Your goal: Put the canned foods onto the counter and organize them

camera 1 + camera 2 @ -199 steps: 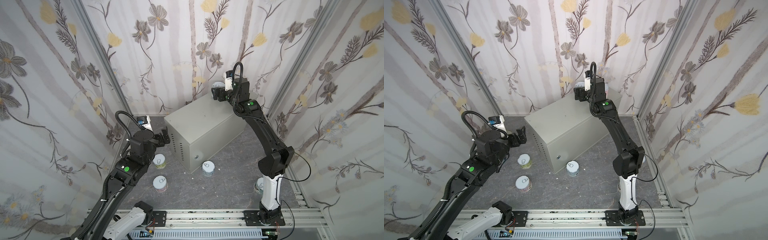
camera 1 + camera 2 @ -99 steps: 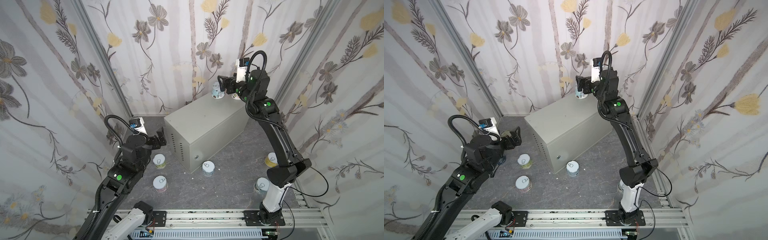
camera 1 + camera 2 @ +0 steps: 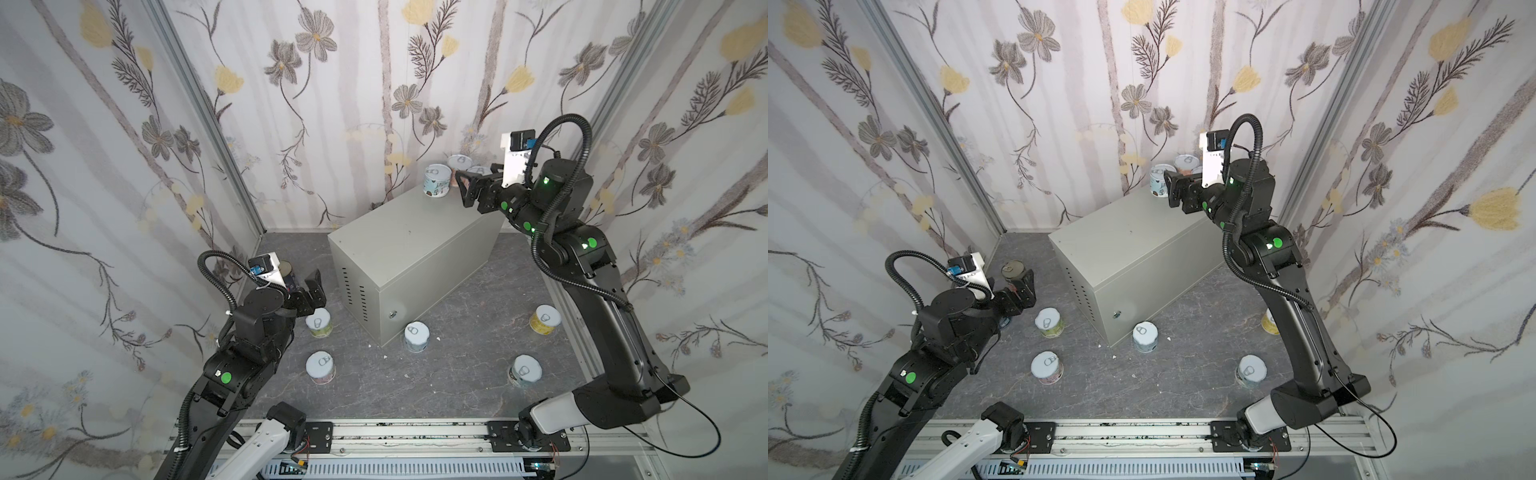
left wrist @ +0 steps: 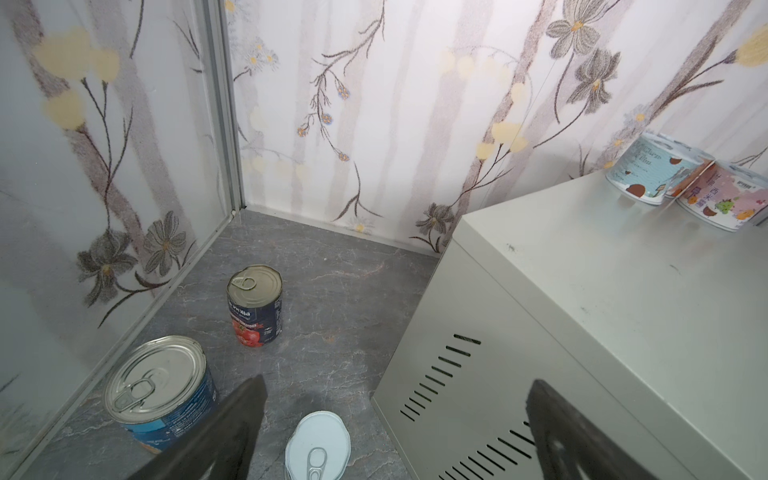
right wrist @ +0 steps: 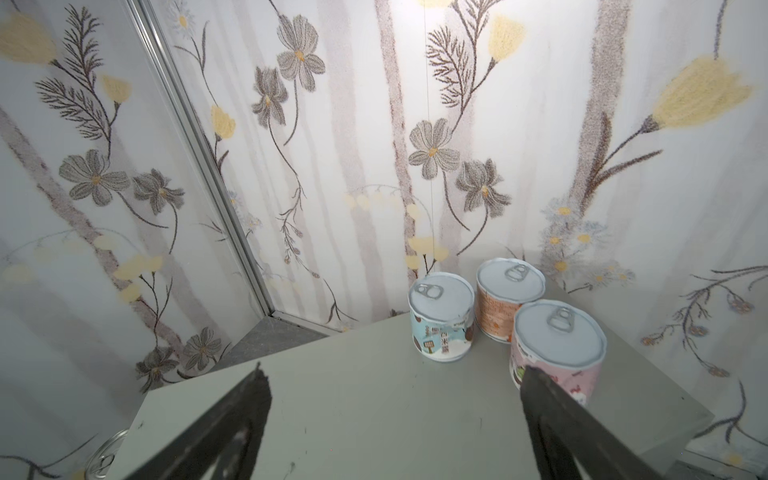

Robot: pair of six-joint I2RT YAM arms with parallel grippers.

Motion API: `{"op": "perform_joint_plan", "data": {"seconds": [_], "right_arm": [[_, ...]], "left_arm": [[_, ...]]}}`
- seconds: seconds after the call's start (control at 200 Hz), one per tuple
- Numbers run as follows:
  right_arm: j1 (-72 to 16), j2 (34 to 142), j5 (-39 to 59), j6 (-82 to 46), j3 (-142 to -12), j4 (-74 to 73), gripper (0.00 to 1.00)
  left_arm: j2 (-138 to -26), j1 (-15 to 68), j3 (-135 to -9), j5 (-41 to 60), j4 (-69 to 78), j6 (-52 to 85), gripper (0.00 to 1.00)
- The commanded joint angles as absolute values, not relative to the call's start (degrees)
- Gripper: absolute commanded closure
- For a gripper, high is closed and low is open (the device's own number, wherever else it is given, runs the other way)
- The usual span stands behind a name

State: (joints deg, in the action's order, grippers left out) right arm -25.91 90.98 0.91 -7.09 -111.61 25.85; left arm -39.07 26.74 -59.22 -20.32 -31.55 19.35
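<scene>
Short cans [image 3: 1158,185] crowd a corner of the counter [image 3: 1133,249] — 7 more dot the floor [image 3: 1183,374].

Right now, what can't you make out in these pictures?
Pink can: in a top view, mostly behind the right hand.
Yellow can: in a top view, half behind the right arm.
Dark can: in a top view, mostly behind the left wrist camera.
Lid: right wrist view, cut off by the cabinet.

Three walls [image 3: 332,104] enclose the space, papered white with grey-brown stripes and grey and yellow flowers. Aluminium posts [image 3: 210,124] run down both back corners. The floor [image 3: 457,374] is dark grey, marbled. A silver rail [image 3: 415,434] spans the near edge. Light is soft and even.
</scene>
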Motion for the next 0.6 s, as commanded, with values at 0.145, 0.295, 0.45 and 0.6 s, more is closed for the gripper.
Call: {"op": "perform_joint_plan", "data": {"seconds": [0.145,0.295,0.45,0.6], "right_arm": [[-27.1,76.5,0.3,-10.1,-94.2,24.1,0.06],[-28.4,68.0,0.0,-11.9,-81.6,23.2,0.05],[-30.9,59.8,-0.5,-14.0,-69.6,21.7,0.04],[-33.0,53.7,0.7,-16.5,-58.9,17.8,0.03]], "left_arm": [[-35.8,26.6,-54.0,-16.8,-33.6,25.1,0.00],[-35.1,26.7,-50.2,-15.3,-33.9,27.5,0.00],[-35.2,26.6,-47.1,-15.3,-34.2,29.2,0.00],[-35.7,26.6,-44.8,-16.9,-34.0,30.2,0.00]]}}
